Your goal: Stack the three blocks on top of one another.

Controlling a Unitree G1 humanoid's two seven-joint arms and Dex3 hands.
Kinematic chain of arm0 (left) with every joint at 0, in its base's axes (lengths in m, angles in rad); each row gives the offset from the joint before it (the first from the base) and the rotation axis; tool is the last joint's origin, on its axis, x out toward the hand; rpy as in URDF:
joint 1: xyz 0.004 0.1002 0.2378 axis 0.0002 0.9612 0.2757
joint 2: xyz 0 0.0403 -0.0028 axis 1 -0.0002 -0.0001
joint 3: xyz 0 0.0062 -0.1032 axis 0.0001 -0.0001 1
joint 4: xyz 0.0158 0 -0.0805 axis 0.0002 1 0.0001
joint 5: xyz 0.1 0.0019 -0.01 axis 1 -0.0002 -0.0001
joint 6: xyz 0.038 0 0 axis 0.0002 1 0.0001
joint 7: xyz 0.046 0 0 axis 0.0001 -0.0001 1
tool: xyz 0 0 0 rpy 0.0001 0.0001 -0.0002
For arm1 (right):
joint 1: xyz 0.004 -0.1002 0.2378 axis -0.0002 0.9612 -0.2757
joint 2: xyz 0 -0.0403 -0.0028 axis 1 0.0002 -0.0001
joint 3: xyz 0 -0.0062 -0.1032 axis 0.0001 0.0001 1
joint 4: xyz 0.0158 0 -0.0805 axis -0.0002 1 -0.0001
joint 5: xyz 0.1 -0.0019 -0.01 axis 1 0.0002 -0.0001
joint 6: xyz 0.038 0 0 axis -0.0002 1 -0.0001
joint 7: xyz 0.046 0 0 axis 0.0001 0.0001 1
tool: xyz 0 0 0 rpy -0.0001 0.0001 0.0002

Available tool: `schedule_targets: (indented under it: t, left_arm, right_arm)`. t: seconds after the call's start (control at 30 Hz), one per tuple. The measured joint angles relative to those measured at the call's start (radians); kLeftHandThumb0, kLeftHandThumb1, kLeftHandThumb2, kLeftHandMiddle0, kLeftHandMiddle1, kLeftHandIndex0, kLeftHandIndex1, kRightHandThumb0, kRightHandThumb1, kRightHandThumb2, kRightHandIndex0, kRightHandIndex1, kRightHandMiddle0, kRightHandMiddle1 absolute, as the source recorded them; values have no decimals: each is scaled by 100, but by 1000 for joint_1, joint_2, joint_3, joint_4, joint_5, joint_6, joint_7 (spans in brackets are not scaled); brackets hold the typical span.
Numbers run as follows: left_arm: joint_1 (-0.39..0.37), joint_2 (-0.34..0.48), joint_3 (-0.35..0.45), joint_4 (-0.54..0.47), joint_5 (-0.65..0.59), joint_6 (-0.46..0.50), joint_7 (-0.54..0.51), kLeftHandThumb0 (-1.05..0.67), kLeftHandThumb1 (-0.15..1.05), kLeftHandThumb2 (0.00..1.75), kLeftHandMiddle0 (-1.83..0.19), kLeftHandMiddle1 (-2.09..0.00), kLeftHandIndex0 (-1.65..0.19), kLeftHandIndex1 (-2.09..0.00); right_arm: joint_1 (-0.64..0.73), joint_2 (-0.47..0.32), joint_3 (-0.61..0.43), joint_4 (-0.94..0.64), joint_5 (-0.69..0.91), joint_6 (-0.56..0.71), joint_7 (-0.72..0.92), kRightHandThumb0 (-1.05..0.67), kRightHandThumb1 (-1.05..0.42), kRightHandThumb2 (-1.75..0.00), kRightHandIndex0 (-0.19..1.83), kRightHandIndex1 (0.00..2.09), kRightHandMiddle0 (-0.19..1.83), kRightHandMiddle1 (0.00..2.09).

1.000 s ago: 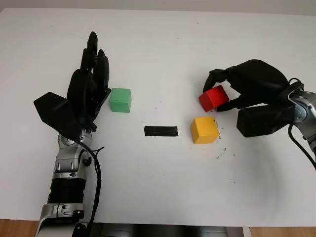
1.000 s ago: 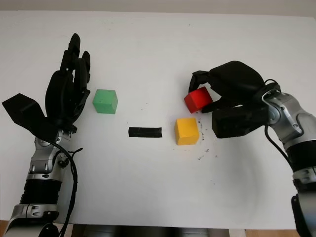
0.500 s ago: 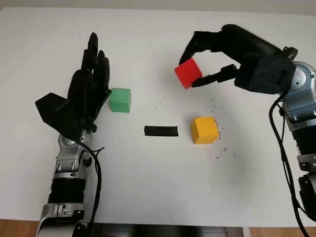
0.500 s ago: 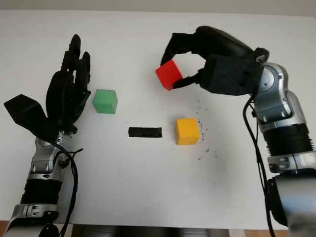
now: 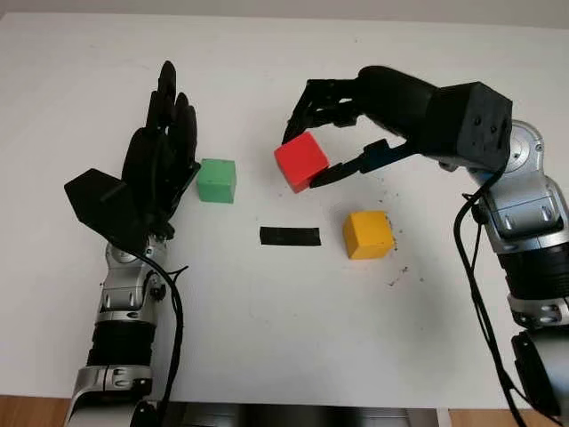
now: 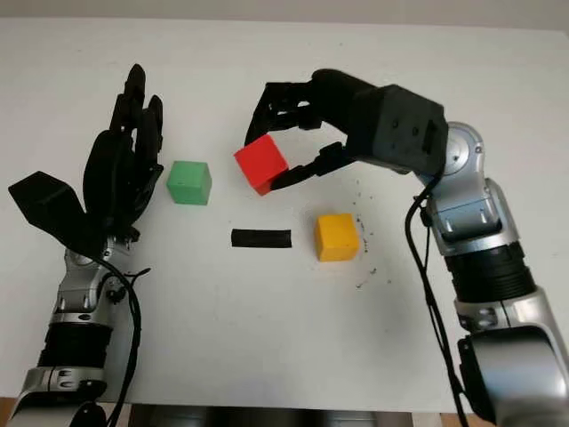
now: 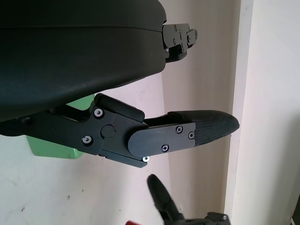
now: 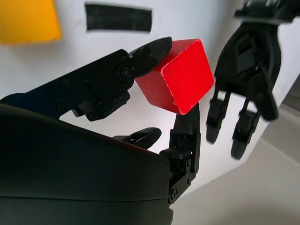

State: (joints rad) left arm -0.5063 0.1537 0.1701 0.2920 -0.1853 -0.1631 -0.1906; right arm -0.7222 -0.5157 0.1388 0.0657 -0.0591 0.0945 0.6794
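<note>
My right hand (image 5: 313, 153) is shut on the red block (image 5: 300, 161), holding it in the air above the table's middle; the right wrist view shows the red block (image 8: 182, 76) pinched between fingertips. The green block (image 5: 217, 180) sits on the white table (image 5: 284, 302) at the left, a little left of the carried block. The yellow block (image 5: 368, 234) rests to the right of centre, below and right of the red one. My left hand (image 5: 160, 156) stands open, upright just left of the green block (image 7: 51, 147).
A strip of black tape (image 5: 290, 236) lies on the table between the green and yellow blocks. Dark specks (image 5: 396, 274) dot the surface right of the yellow block. The table's front edge runs along the bottom.
My right hand has lifted the red block from beside the yellow block and carried it left, towards the green block. The left hand has not moved.
</note>
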Motion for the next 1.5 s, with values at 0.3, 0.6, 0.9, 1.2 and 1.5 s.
schedule_targets:
  t: [0.3,0.6,0.9,1.2,1.5]
  left_arm:
    - [0,0,0,-4,2,5,1,-75,105,55,12,-5,11,-5]
    - [0,0,0,-4,4,6,4,-75,105,54,11,-5,11,-5]
    - [0,0,-3,-4,5,6,9,-75,105,54,11,-5,10,-6]
    - [0,0,-4,-4,5,2,8,-76,105,54,11,-5,10,-5]
    - [0,0,-4,-4,4,3,4,-75,105,54,12,-5,11,-5]
  right_arm:
    - [103,33,14,-37,-17,47,-46,-37,-87,-5,38,0,45,152]
    - [97,48,46,-3,-48,30,-46,-35,-85,-5,37,0,51,141]
    - [78,54,56,61,-59,-9,-37,-35,-85,-5,35,0,53,137]
    - [68,55,62,94,-74,-38,-22,-36,-85,-6,34,0,52,134]
    - [61,47,68,90,-98,-3,15,-33,-84,-5,34,1,53,131]
